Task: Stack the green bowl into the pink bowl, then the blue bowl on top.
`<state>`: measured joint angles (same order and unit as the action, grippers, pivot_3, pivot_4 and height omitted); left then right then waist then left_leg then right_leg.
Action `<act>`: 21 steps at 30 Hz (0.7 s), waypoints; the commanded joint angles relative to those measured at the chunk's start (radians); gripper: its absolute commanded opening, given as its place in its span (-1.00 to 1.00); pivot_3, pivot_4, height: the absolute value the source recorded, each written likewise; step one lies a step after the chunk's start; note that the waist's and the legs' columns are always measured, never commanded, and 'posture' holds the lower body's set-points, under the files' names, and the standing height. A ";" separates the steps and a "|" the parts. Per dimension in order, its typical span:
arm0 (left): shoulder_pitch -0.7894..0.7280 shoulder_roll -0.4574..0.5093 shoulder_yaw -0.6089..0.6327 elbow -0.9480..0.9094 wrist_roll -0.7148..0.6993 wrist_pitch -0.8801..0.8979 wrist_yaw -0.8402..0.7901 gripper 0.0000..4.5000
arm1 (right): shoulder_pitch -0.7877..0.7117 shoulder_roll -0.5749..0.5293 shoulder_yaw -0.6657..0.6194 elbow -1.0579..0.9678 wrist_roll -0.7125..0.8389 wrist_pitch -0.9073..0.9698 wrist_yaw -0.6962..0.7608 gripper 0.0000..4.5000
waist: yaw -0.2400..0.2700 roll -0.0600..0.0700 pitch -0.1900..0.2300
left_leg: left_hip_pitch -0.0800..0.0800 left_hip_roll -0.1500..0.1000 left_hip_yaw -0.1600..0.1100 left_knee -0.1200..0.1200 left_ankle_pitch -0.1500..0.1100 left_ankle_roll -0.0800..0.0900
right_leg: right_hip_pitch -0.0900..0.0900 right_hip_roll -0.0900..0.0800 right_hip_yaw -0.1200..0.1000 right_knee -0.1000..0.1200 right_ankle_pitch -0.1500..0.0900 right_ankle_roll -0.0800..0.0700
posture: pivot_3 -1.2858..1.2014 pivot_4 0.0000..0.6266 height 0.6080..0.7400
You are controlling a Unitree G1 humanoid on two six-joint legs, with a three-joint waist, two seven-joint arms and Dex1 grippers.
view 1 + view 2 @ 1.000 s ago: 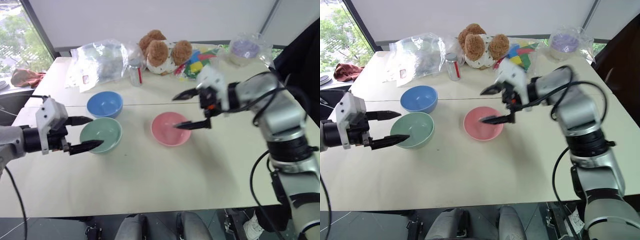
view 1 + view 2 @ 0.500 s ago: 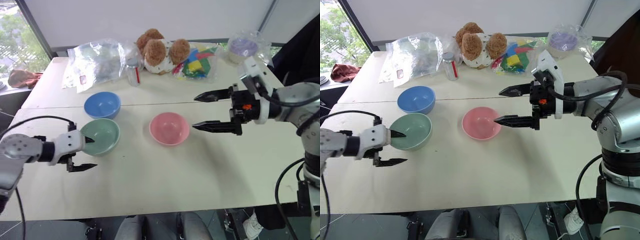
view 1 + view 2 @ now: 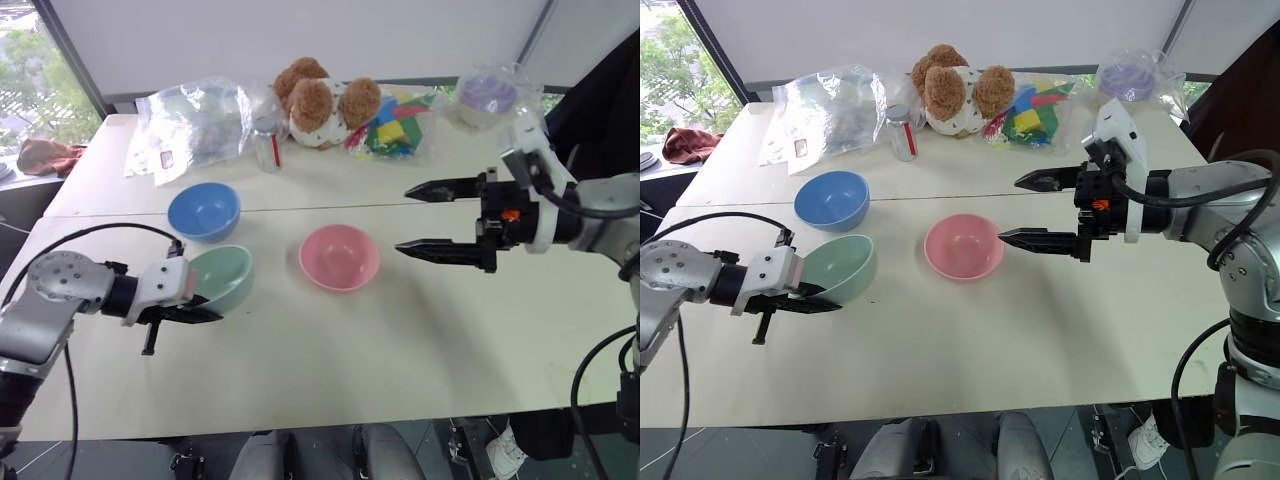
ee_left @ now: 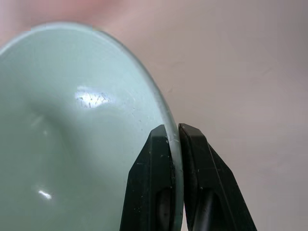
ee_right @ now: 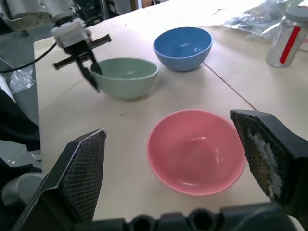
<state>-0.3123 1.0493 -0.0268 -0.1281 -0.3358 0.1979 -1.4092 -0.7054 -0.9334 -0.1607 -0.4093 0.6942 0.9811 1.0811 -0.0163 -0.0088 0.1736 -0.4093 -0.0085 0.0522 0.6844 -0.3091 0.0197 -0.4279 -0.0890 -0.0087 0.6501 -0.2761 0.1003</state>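
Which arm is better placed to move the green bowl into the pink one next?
Left. The left gripper is shut on the green bowl's rim; the right gripper hangs open beside the pink bowl.

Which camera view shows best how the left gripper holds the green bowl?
The left wrist view: both fingers pinch the green bowl's rim. In the eye views the left gripper partly covers that rim; the right wrist view shows it from afar.
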 commanded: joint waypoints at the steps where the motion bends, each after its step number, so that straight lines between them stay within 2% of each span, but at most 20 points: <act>1: -0.180 -0.018 -0.029 -0.048 -0.053 0.047 -0.065 -0.99 | -0.004 -0.030 -0.018 -0.007 0.002 -0.044 -0.006 1.00 | 0.010 0.000 0.000 | 0.000 0.000 0.000 0.000 0.000 0.000 | 0.000 0.000 0.000 0.000 0.000 0.000 | 0.03 -0.52 1.00; 5: -0.403 -0.127 -0.137 0.044 0.001 -0.016 -0.136 -0.99 | 0.013 -0.044 -0.037 -0.008 0.014 -0.048 -0.023 1.00 | 0.018 0.000 0.000 | 0.000 0.000 0.000 0.007 -0.001 0.002 | 0.004 0.002 -0.001 0.001 0.000 0.000 | 0.03 -0.52 1.00; 9: -0.532 -0.225 -0.222 0.162 0.056 -0.115 -0.191 -0.99 | 0.043 -0.055 -0.077 -0.029 0.051 -0.017 -0.051 1.00 | 0.019 0.000 0.000 | -0.001 0.000 0.001 0.012 -0.002 0.004 | 0.004 0.007 -0.001 0.001 0.000 0.001 | 0.03 -0.52 1.00; 12: -0.653 -0.329 -0.366 0.304 0.103 -0.281 -0.205 -0.99 | 0.135 -0.075 -0.175 -0.092 0.118 0.044 -0.083 1.00 | 0.033 -0.001 0.000 | -0.001 0.001 0.000 0.013 -0.002 0.005 | 0.005 0.008 -0.001 0.002 0.000 0.001 | 0.03 -0.52 1.00; 14: -0.705 -0.376 -0.419 0.400 0.139 -0.378 -0.205 -0.99 | 0.182 -0.087 -0.218 -0.124 0.145 0.068 -0.108 1.00 | 0.035 -0.001 0.000 | -0.002 0.000 -0.001 0.014 -0.003 0.006 | 0.006 0.008 -0.001 0.001 0.000 0.001 | 0.03 -0.52 1.00; 17: -0.782 -0.468 -0.462 0.593 0.220 -0.543 -0.205 -0.99 | 0.252 -0.097 -0.280 -0.178 0.179 0.097 -0.149 1.00 | 0.029 -0.001 0.000 | -0.002 0.000 0.001 0.015 -0.004 0.007 | 0.006 0.007 0.000 0.001 0.001 0.002 | 0.03 -0.52 1.00; 21: -0.872 -0.594 -0.479 0.830 0.295 -0.674 -0.205 -0.99 | 0.304 -0.096 -0.356 -0.232 0.242 0.136 -0.219 1.00 | 0.028 -0.001 0.000 | -0.002 0.000 0.001 0.015 -0.004 0.008 | 0.006 0.008 0.000 0.001 0.001 0.003 | 0.03 -0.52 1.00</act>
<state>-1.1445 0.4644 -0.5061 0.6453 -0.0701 -0.4126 -1.6108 -0.3980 -1.0131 -0.4574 -0.6062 0.8999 1.1098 0.8890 0.0119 -0.0101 0.1741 -0.4115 -0.0086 0.0528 0.6997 -0.3131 0.0275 -0.4224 -0.0815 -0.0084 0.6510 -0.2747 0.1030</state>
